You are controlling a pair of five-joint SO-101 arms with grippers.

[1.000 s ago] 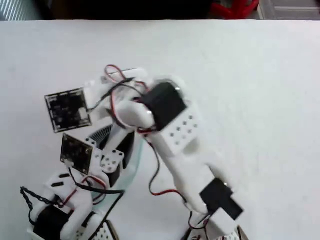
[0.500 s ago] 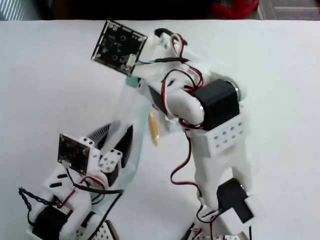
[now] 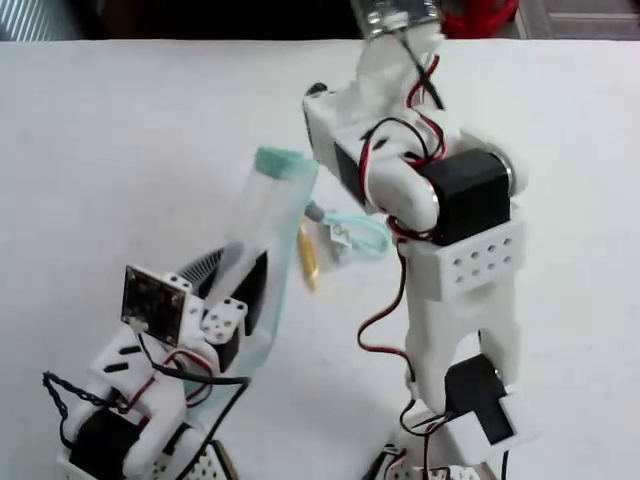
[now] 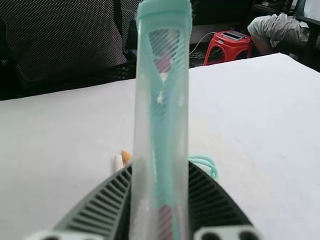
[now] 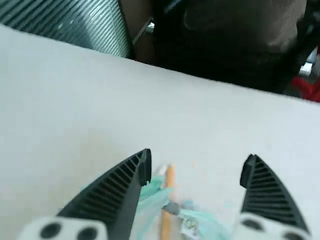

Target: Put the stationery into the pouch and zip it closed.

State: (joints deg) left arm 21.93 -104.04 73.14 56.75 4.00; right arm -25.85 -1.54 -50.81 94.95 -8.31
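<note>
The left gripper's (image 4: 160, 169) jaws are pressed against the two flat sides of the pouch (image 4: 162, 100), pinching it near its lower end. The right gripper's (image 5: 196, 161) jaws stand spread wide with nothing between them.

The pouch (image 3: 268, 240) is a clear sleeve with teal trim. It is lifted off the white table (image 3: 120, 120) and tilts up from the left gripper (image 3: 238, 288), its teal end cap uppermost. A teal strip runs along its length inside. What else it holds cannot be told.

A yellow pencil (image 3: 308, 258) lies on the table just beside the pouch, outside it, on the side toward the right arm (image 3: 462, 260). Past the pencil from the pouch lies a teal cord (image 3: 358, 236) in a loop with a small pale tag on it.

The right gripper hangs above the table beyond the pouch's capped end, with the pencil (image 5: 167, 200) and the cord (image 5: 202, 220) below and between its open jaws. From the left wrist, the cord (image 4: 206, 165) shows just beside the pouch.
</note>
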